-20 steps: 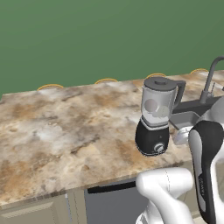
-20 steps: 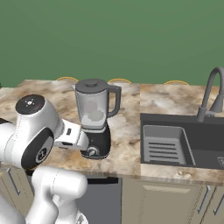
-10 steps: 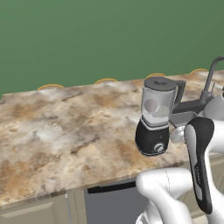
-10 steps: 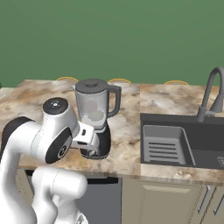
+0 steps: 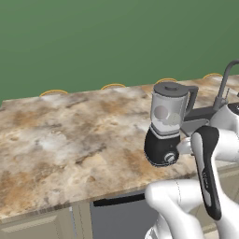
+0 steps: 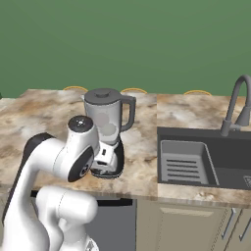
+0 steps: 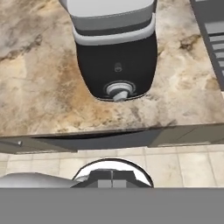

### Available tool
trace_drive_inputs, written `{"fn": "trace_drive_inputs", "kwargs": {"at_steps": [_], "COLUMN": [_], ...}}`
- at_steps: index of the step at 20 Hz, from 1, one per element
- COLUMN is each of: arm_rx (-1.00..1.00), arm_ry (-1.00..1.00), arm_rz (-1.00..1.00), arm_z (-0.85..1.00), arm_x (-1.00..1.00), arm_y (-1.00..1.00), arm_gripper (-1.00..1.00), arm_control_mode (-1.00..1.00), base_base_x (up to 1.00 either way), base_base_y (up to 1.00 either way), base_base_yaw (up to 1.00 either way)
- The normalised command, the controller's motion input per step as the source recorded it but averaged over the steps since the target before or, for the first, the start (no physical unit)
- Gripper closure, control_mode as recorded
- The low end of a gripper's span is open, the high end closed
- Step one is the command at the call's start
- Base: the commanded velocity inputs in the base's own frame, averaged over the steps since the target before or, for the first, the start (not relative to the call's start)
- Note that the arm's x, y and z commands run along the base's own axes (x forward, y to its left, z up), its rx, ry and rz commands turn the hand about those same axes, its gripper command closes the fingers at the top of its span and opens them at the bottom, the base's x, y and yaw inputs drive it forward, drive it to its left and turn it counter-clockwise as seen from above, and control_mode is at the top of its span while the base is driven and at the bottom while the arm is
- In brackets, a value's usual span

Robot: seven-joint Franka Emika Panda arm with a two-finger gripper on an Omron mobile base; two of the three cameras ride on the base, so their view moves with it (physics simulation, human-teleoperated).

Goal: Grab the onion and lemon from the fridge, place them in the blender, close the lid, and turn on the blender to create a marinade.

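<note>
The blender (image 5: pixel 165 126) stands on the marble counter (image 5: pixel 70 135) with its dark lid (image 5: pixel 170 87) on the jar. Through the translucent jar I see the pale onion (image 5: pixel 161 112) and the yellow-green lemon (image 5: pixel 174 119), also as onion (image 6: pixel 101 119) and lemon (image 6: pixel 110 130). My gripper (image 7: pixel 111 183) is shut and empty, held low in front of the black blender base (image 7: pixel 116 65), a short gap from its silver knob (image 7: pixel 119 92). In the right base view my hand covers part of the blender (image 6: pixel 109 127) base. The fridge is out of view.
A dark sink (image 6: pixel 196 157) with a curved faucet (image 6: pixel 235 105) lies right of the blender. Yellow-rimmed stool tops show from behind the counter's back edge by the green wall. The counter's front edge and cabinet fronts (image 7: pixel 109 140) run just below the blender base.
My arm has swung right and brought the hand down in front of the blender base. The blender, its lid and its contents have not moved. The fingers stayed shut.
</note>
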Motion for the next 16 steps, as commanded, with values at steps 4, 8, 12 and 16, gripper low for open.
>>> {"fn": "trace_drive_inputs", "kwargs": {"at_steps": [4,8,12,16], "arm_rx": [0.10,0.13,0.06,0.01], "arm_ry": [-0.06,-0.07,-0.15,-0.16], "arm_rz": [0.00,0.01,0.06,0.02], "arm_z": [-0.39,-0.29,-0.13,-0.09], "arm_x": [0.28,0.19,0.08,0.20], "arm_y": [0.00,0.00,0.00,0.00], "arm_gripper": [1.00,1.00,1.00,1.00], "arm_control_mode": [-1.00,-1.00,-1.00,-1.00], "base_base_x": [0.00,0.00,0.00,0.00], "base_base_y": [0.00,0.00,0.00,0.00], "base_base_yaw": [0.00,0.00,0.00,0.00]}}
